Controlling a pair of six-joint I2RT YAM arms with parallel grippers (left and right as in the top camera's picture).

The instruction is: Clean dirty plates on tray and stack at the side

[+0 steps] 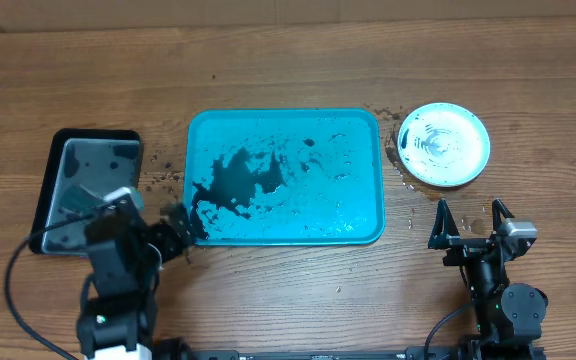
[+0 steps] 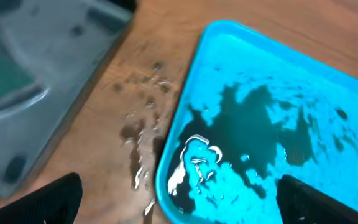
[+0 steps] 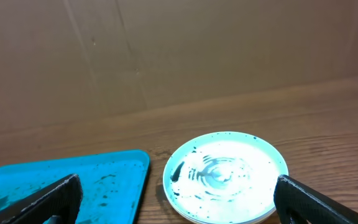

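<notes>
Tray (image 1: 340, 205): turquoise, carrying a black puddle (image 1: 236, 182) across its left half.
Plate (image 1: 445, 145): pale, speckled black, sitting just off the tray's far right corner; possibly a stack, hard to tell.
Left gripper (image 1: 182, 228): fingers standing apart, empty, hovering at the tray's near left corner.
Right gripper (image 1: 470, 222): fingers standing apart, empty, hanging right of the tray's near right corner.
Black tray (image 1: 44, 200): lying left of the tray.

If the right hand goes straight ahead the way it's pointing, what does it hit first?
Probably the back wall, as the right hand is high enough to pass over the smeared pale plate beside the tray.
</notes>
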